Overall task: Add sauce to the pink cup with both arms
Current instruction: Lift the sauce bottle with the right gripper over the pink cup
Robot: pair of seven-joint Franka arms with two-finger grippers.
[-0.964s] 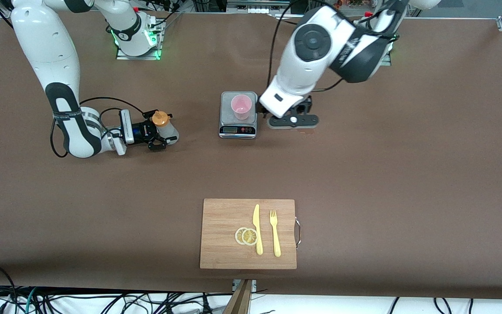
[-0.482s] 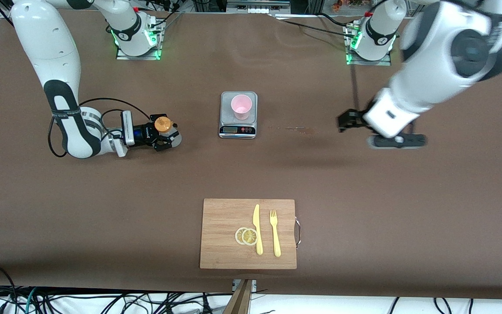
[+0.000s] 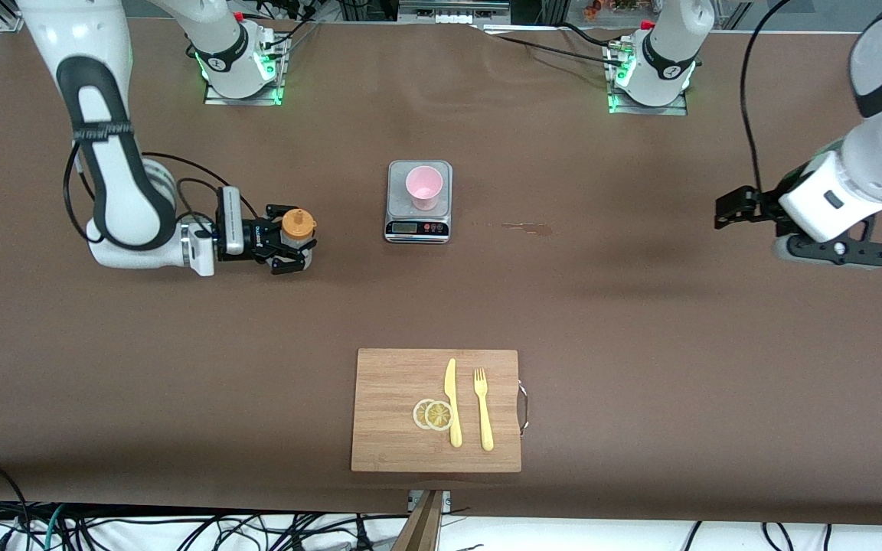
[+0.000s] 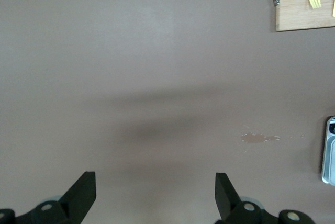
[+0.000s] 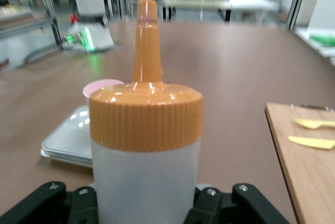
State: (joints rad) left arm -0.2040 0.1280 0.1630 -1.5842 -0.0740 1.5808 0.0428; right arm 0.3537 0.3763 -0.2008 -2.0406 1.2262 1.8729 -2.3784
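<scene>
The sauce bottle (image 3: 297, 228), whitish with an orange nozzle cap, stands upright between the fingers of my right gripper (image 3: 289, 243), toward the right arm's end of the table, level with the scale. In the right wrist view the bottle (image 5: 146, 145) fills the middle and the gripper (image 5: 146, 211) is shut on its body. The pink cup (image 3: 424, 187) stands on the grey kitchen scale (image 3: 419, 226); it also shows in the right wrist view (image 5: 102, 88). My left gripper (image 3: 831, 251) is open and empty over bare table near the left arm's end; its fingers are wide apart in the left wrist view (image 4: 155, 198).
A wooden cutting board (image 3: 395, 444) with a yellow knife (image 3: 452, 402), a fork (image 3: 482, 405) and lemon slices (image 3: 433, 414) lies near the front edge. A small brownish stain (image 3: 529, 227) marks the table beside the scale.
My left arm has swung from beside the scale out to its own end of the table. My right gripper has closed on the bottle and shifted slightly.
</scene>
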